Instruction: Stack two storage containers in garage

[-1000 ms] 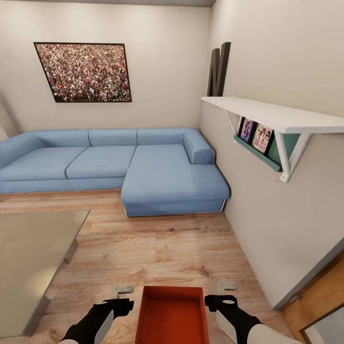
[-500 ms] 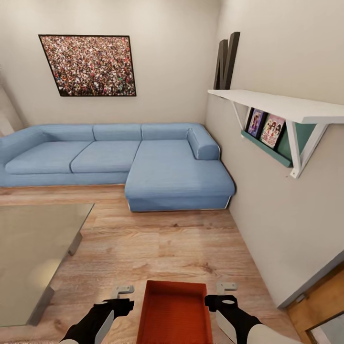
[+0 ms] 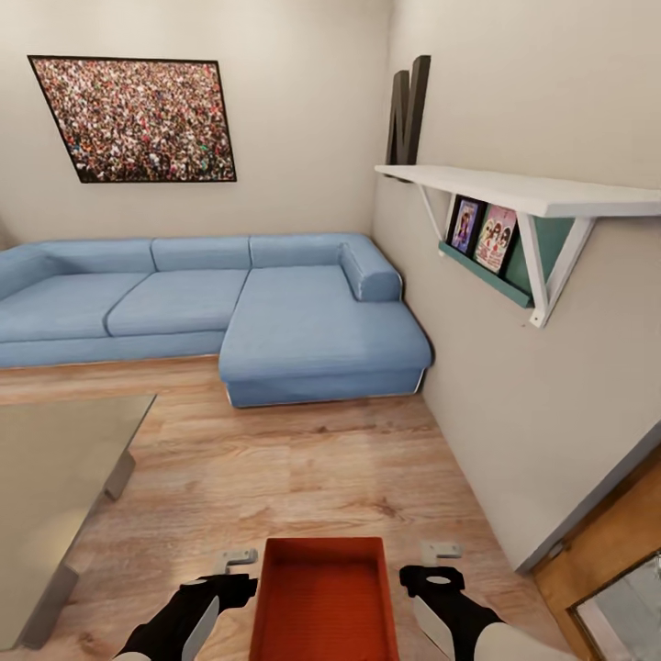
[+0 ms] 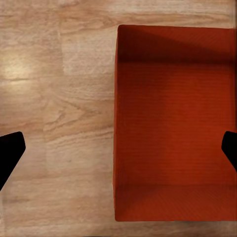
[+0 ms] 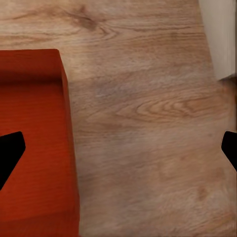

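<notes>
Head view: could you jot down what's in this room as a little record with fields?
room: living room, wood-plank floor
seating: blue sectional sofa
wall: crowd picture, white shelf
table: glass coffee table
container: one orange-red storage container, empty
left end effector: open, beside the container
right end effector: open, on the container's other side

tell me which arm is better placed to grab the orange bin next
Neither alone, by the look of it: the storage container lies on the wood floor midway between the left gripper and the right gripper, each beside one long wall, jaws open. A two-arm lift looks the likeliest option.
</notes>
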